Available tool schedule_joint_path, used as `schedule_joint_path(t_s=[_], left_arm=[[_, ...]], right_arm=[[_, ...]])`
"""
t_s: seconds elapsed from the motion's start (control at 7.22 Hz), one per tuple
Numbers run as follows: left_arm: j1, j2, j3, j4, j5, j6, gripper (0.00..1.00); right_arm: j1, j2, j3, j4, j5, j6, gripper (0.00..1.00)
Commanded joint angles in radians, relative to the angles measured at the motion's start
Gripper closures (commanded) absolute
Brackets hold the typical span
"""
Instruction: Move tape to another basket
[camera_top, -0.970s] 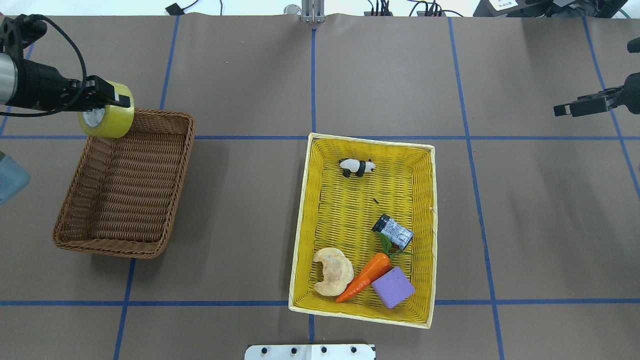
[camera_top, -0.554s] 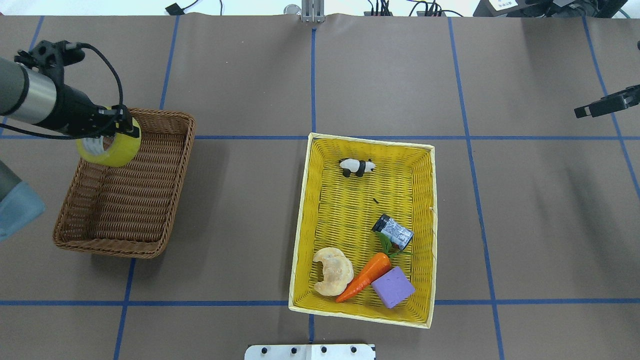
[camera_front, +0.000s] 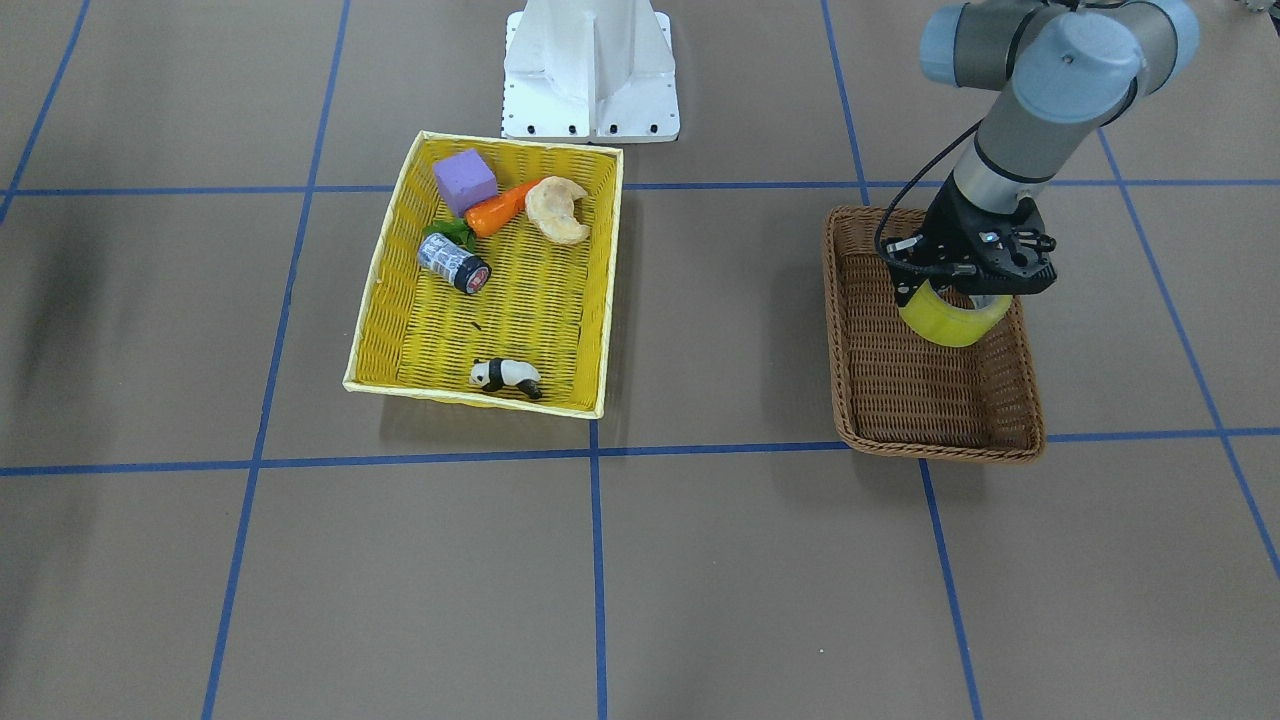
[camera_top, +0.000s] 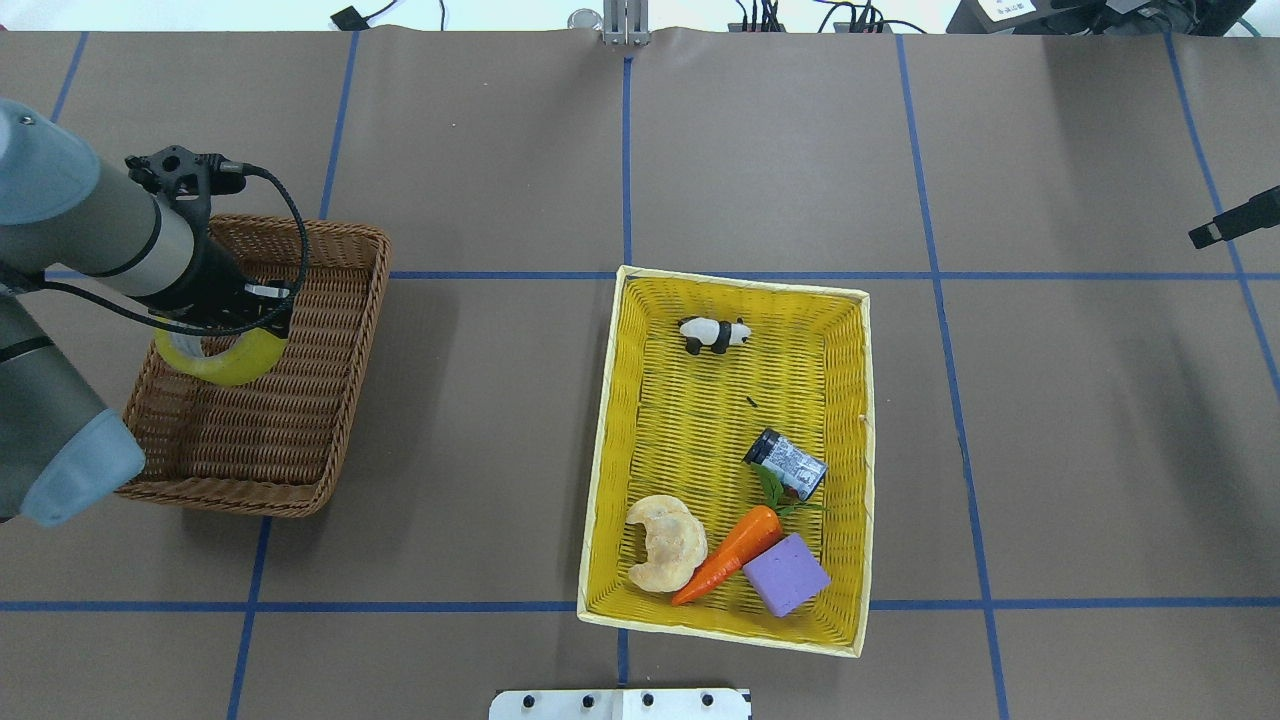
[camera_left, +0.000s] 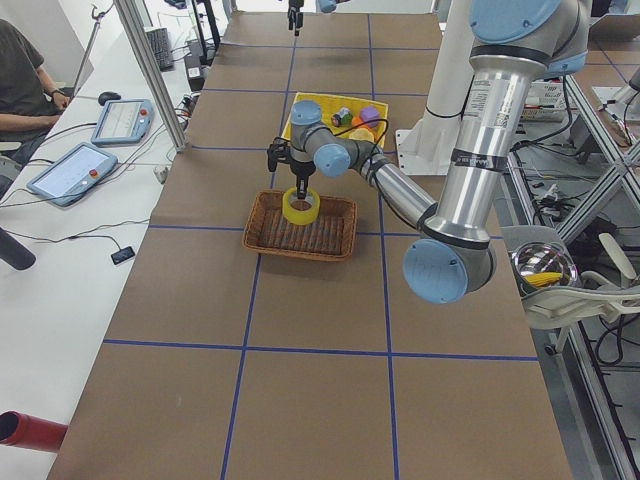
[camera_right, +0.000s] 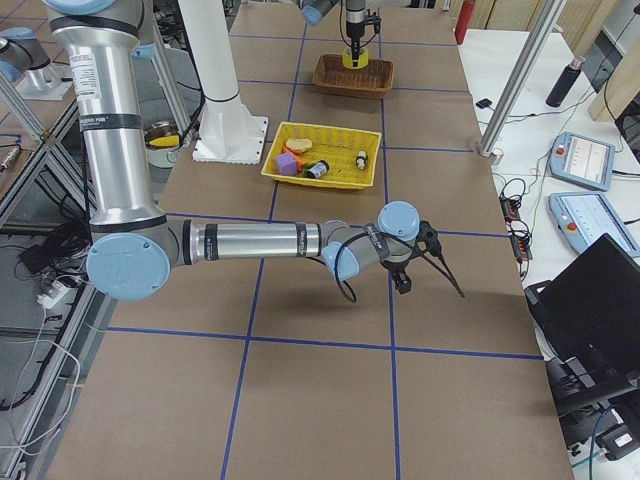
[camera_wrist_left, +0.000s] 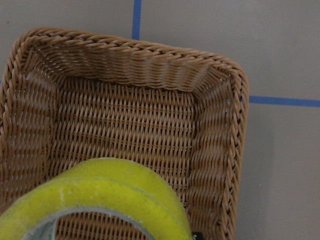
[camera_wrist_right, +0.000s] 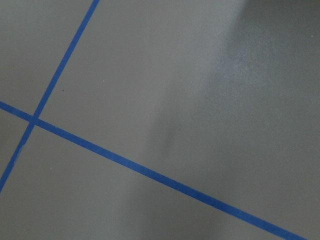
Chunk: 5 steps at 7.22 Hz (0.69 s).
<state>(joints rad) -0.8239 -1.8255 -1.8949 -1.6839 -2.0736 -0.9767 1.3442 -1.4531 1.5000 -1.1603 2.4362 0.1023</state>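
Overhead exterior view: the robot's left hand (camera_top: 232, 328), reaching in from the left edge of the frame, is clenched from above on the tape (camera_top: 240, 365), a wide yellow roll that hangs inside the outline of the wicker basket (camera_top: 330, 440) at centre left. The roll sits in the upper half of that basket, close to its left wall; whether it touches the woven floor cannot be told. In the left wrist-mounted view the yellow band and grey inner core fill the bottom left of the frame, with the bare weave and a rounded corner of the basket behind them. In the exterior front-facing view the same roll shows at centre right, below the black hand and against the basket's right wall. The right hand (camera_top: 1234, 220) pokes in as a dark bar at the upper right edge, well apart from everything, over bare brown worktop (camera_top: 480, 150) crossed by blue grid lines (camera_top: 500, 275); whether it is released or clenched cannot be told. Right of centre, a yellow basket (camera_top: 735, 283) holds a toy panda (camera_top: 714, 334) near its top, a grey printed can (camera_top: 787, 464), a carrot (camera_top: 730, 552), a purple block (camera_top: 786, 574) and a pastry (camera_top: 665, 542) near its bottom.
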Motion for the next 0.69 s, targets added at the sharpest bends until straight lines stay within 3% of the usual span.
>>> schedule_joint_path(t_s=[0.0,0.28,0.55], left_arm=[[0.002,-0.046,0.091,0.001,-0.005,0.015,1.0],[0.002,-0.049,0.129,0.001,-0.014,0.038,1.0],[0.011,-0.069,0.183,-0.016,-0.056,0.038,1.0]], right_arm=[[0.007,0.039,0.095,-0.283,-0.015,-0.116,0.01],[0.032,0.062,0.121,-0.415,-0.052,-0.231,0.01],[0.029,0.062,0.129,-0.415,-0.054,-0.231,0.0]])
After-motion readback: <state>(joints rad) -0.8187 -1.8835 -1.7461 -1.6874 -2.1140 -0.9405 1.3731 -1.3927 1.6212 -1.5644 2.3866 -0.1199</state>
